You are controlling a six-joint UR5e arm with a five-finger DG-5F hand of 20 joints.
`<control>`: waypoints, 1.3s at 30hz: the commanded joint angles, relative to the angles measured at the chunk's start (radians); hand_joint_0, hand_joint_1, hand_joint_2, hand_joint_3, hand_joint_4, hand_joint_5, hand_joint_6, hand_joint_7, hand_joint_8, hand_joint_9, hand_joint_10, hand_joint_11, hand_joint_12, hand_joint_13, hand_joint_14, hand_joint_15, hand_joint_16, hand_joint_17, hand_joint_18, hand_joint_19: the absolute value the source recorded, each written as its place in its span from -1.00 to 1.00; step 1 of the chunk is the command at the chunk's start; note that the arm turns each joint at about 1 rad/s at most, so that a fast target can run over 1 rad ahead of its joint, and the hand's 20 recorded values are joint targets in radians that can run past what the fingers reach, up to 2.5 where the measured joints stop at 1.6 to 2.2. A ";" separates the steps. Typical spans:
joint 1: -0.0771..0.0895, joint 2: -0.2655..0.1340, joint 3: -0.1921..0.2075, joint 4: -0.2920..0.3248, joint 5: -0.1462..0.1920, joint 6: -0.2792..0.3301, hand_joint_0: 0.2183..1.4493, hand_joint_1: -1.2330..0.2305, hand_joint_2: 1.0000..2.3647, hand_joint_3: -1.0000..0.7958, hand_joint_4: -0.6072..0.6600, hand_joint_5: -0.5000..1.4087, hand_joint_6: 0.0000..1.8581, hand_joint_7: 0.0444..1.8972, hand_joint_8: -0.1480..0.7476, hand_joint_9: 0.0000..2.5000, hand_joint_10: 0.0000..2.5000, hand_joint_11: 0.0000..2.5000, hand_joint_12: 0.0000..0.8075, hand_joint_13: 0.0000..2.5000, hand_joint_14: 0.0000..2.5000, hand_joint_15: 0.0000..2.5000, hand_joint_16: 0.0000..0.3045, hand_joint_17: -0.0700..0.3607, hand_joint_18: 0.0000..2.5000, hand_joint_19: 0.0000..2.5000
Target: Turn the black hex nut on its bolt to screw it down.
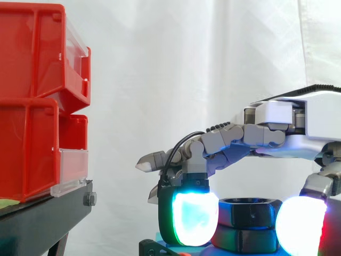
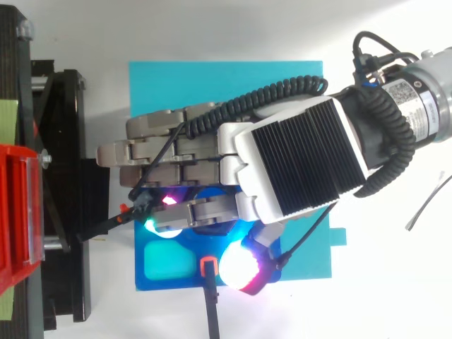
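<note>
Over the blue base (image 2: pixel 176 284), the hand (image 2: pixel 296 166) pinches the black hex nut (image 1: pixel 248 213) (other fingers (image 2: pixel 152 152) straight).

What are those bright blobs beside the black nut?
Side view: the hand's own fingertips glow white and cyan either side of the black hex nut, centres washed out. Top view: white, green and magenta glow shows beneath the hand.
</note>
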 commanded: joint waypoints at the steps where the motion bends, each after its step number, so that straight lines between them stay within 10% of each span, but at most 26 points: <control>1: -0.002 0.001 0.000 -0.004 0.001 0.003 -0.69 0.15 -1.00 -0.44 0.51 -0.59 -0.45 0.28 0.11 -0.49 -1.00 -0.88 0.02 -0.77 -1.00 -1.00 -0.59 -0.02 -0.70 -0.87; 8: -0.005 0.001 0.063 -0.032 -0.006 0.097 -0.71 0.18 -1.00 -0.44 0.52 -0.59 -0.46 0.29 0.13 -0.49 -1.00 -0.87 0.05 -0.77 -1.00 -1.00 -0.58 0.00 -0.70 -0.88; 11: -0.005 0.003 0.094 -0.104 -0.015 0.114 -0.71 0.19 -1.00 -0.44 0.53 -0.59 -0.46 0.26 0.12 -0.49 -1.00 -0.88 0.05 -0.77 -1.00 -1.00 -0.58 0.00 -0.70 -0.87; 16: -0.006 0.029 0.213 -0.415 0.006 0.048 -0.71 0.19 -1.00 -0.44 0.53 -0.60 -0.46 0.21 0.12 -0.50 -1.00 -0.88 0.04 -0.77 -1.00 -1.00 -0.58 0.00 -0.71 -0.87; 23: -0.014 0.066 0.216 -0.475 0.017 0.022 -0.68 0.19 -1.00 -0.44 0.51 -0.60 -0.46 0.21 0.10 -0.50 -1.00 -0.88 0.02 -0.77 -1.00 -1.00 -0.59 -0.02 -0.71 -0.86; 29: -0.037 0.110 0.175 -0.529 0.032 0.035 -0.66 0.17 -1.00 -0.44 0.51 -0.60 -0.46 0.20 0.09 -0.50 -1.00 -0.88 0.01 -0.77 -1.00 -1.00 -0.60 -0.04 -0.72 -0.87; 39: -0.051 0.267 -0.133 -0.354 0.103 0.170 -0.62 0.13 -1.00 -0.44 0.47 -0.61 -0.46 0.19 0.07 -0.50 -1.00 -0.88 -0.02 -0.78 -1.00 -1.00 -0.62 -0.07 -0.72 -0.86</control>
